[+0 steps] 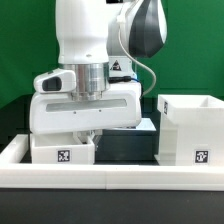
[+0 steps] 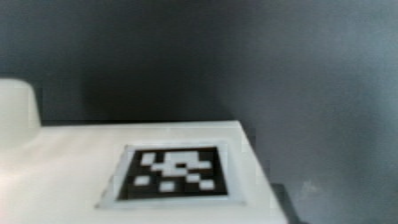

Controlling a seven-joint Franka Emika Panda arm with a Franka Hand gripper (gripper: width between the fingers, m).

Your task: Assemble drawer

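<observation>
Table (image 1: 125, 150) showing dark | housing (image 1: 188, 130) standing upright at the exterior view's right | tray (image 1: 62, 150) sitting at its left, apart | border wall (image 1: 100, 176) running along the front.

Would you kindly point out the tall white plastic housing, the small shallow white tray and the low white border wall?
tall white plastic housing (image 1: 185, 135): exterior view, front wall.
small shallow white tray (image 1: 45, 150): exterior view, front wall.
low white border wall (image 1: 110, 178): exterior view, top edge.

I'm looking at a robotics lab bench: an arm (image 1: 80, 40), a green backdrop (image 1: 20, 60), a black table (image 1: 125, 150) fenced by a white wall (image 1: 110, 180), and a printed tag (image 1: 63, 155) on a tray (image 1: 45, 145).
</observation>
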